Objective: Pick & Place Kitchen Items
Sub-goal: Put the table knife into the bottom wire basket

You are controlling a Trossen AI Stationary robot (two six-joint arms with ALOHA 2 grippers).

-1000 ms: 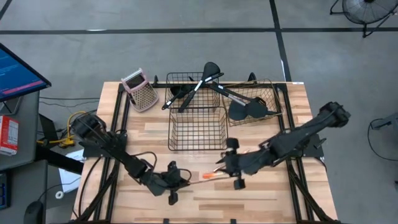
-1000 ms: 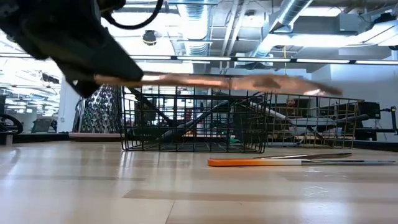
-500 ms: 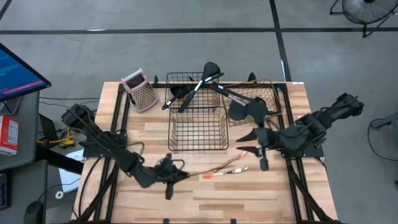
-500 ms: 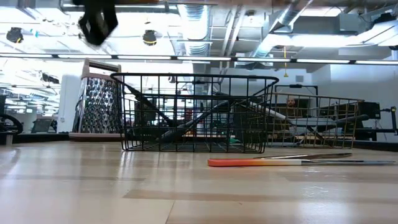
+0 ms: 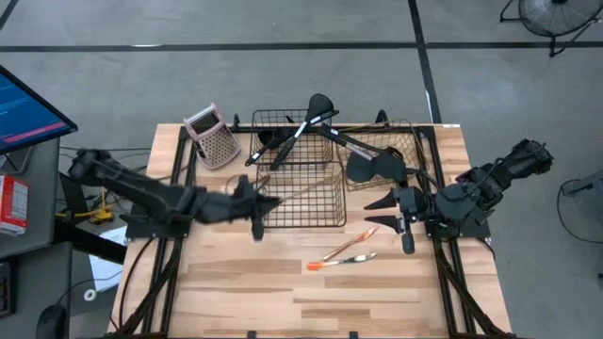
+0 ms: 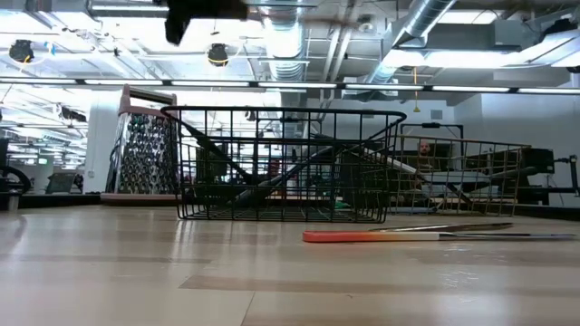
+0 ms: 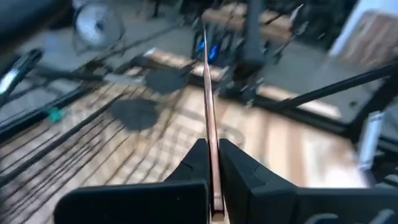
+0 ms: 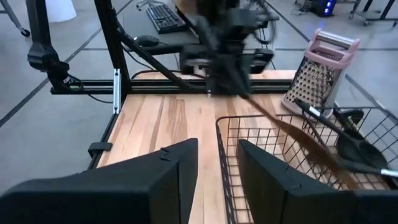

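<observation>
1. Overhead, the left gripper (image 5: 256, 209) is seen to have been carried from the table's near edge up to the left side of the front wire basket (image 5: 300, 196), clenched on a thin copper utensil (image 5: 300, 194) that reaches out over the basket. The right gripper (image 5: 398, 212) has been drawn back toward the table's right edge; its fingers stand slightly apart with nothing between them. An orange-handled utensil (image 5: 328, 263) and a second copper piece (image 5: 350, 243) are left on the table (image 5: 236, 292) in front of the basket. Black ladles and turners (image 5: 311, 121) lie across the rear baskets.
2. At table level, the orange-handled utensil (image 6: 372, 236) is seen lying flat before the basket (image 6: 283, 163), unmoved. The grater (image 6: 145, 149) stands behind on the left.
3. At the left wrist, the copper utensil (image 7: 208, 106) is shown pinched between the fingers (image 7: 239, 165).
4. At the right wrist, the fingers (image 8: 273, 177) are parted and empty.
5. No legible writing is found.
</observation>
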